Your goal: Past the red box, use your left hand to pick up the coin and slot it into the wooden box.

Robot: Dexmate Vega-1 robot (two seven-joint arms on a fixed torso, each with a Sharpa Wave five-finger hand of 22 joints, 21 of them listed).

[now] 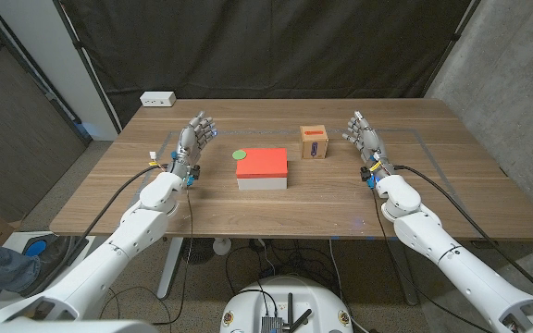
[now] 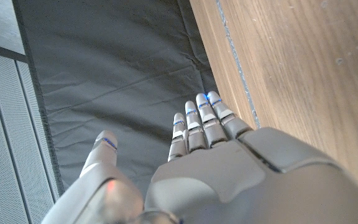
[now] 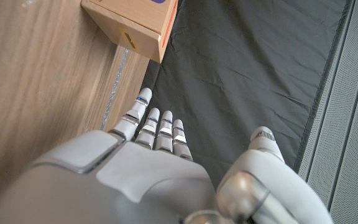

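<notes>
Label (image 1: 314, 135) on wooden box (image 1: 314, 144), perhaps unreadable.

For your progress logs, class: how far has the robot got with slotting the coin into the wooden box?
Nothing looks done. The green coin lies on the back left corner of the red box. The left hand holds nothing, fingers apart, beside it. The wooden box stands apart. Left: the pick-up, carry and slotting.

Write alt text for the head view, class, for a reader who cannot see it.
Two open robot hands, left robot hand and right robot hand, wait on a wooden table. Between them sit a red box, a green coin on top of it, and a wooden box.
</notes>
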